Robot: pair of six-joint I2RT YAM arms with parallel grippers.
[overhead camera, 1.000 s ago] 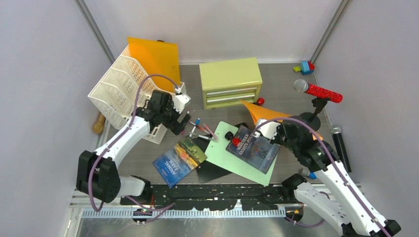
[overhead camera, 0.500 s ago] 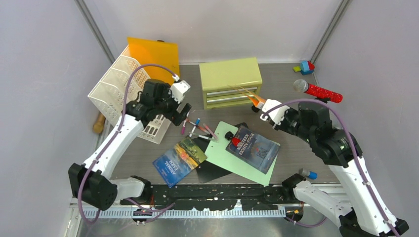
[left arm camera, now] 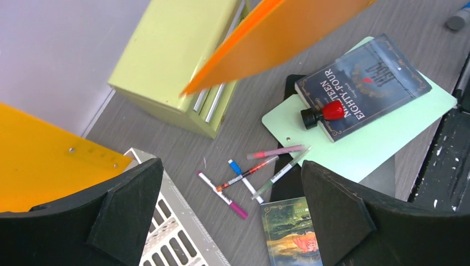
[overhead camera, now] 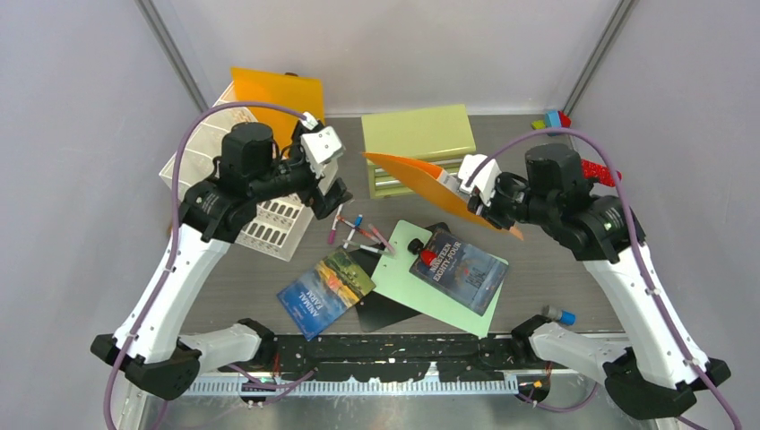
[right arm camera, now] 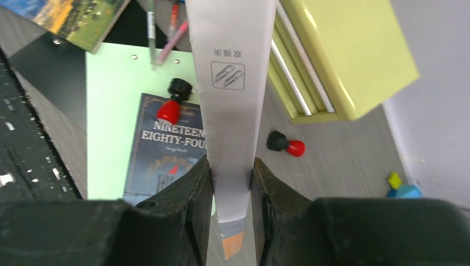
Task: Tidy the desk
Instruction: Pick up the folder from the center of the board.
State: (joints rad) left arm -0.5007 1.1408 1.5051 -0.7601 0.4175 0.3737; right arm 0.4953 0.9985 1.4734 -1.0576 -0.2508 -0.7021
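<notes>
Holding orange sheet, perhaps a folder, in right fingers | left fingers wide | desk grey woodgrain, cluttered

Enclosed by plain lilac walls left, top, right. Framed by slanted metal posts at upper corners. Lit evenly.

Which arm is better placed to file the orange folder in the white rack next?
Right, probably: the right claw grips the orange folder aloft. The left claw is open and empty, nearer the white rack, so a handover is conceivable.
</notes>
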